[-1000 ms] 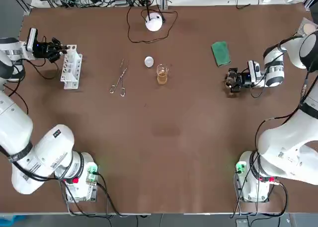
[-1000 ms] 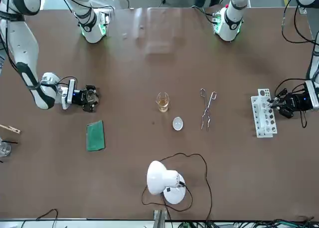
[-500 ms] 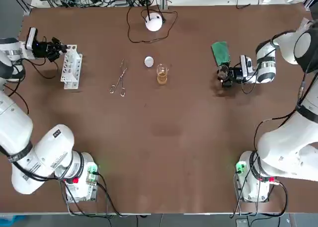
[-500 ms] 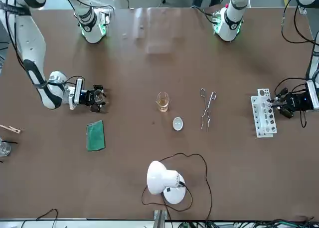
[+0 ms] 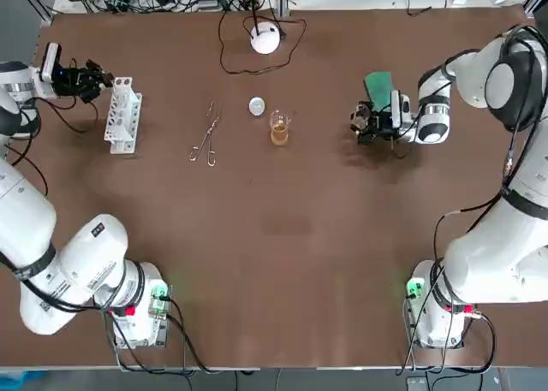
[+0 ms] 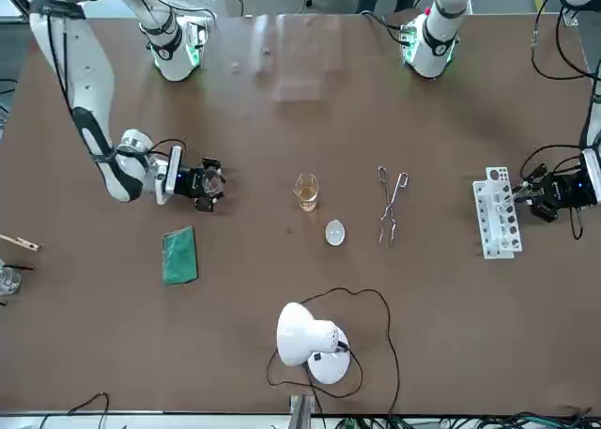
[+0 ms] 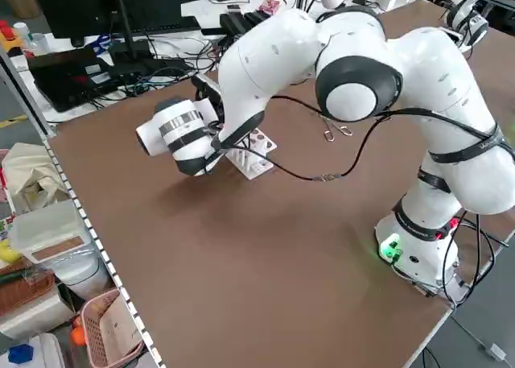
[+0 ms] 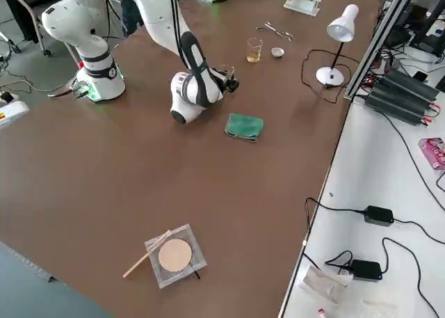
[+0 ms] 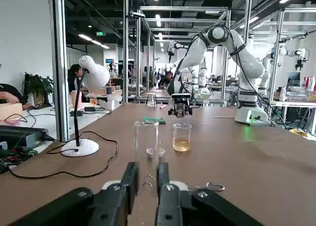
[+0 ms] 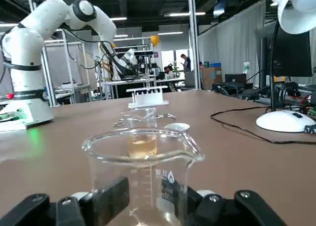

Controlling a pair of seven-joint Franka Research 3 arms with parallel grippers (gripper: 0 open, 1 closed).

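Far right on counter (image 5: 282,237): right pincer (image 5: 360,121) clamped on empty glass beaker (image 10: 143,157), just near-left of green cloth (image 5: 379,88), well right of amber-liquid beaker (image 5: 279,128) | far left edge: left pincer (image 5: 101,77) closed around test tube (image 9: 146,147) at white tube rack (image 5: 122,115) | tongs (image 5: 205,136) lie between rack and amber-liquid beaker

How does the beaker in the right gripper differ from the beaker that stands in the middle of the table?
The gripped beaker looks empty; the middle beaker holds amber liquid. The gripped beaker is clamped by the right gripper; the middle beaker stands free beside a small white dish. Both are clear glass and upright. The left gripper holds a test tube at the rack.
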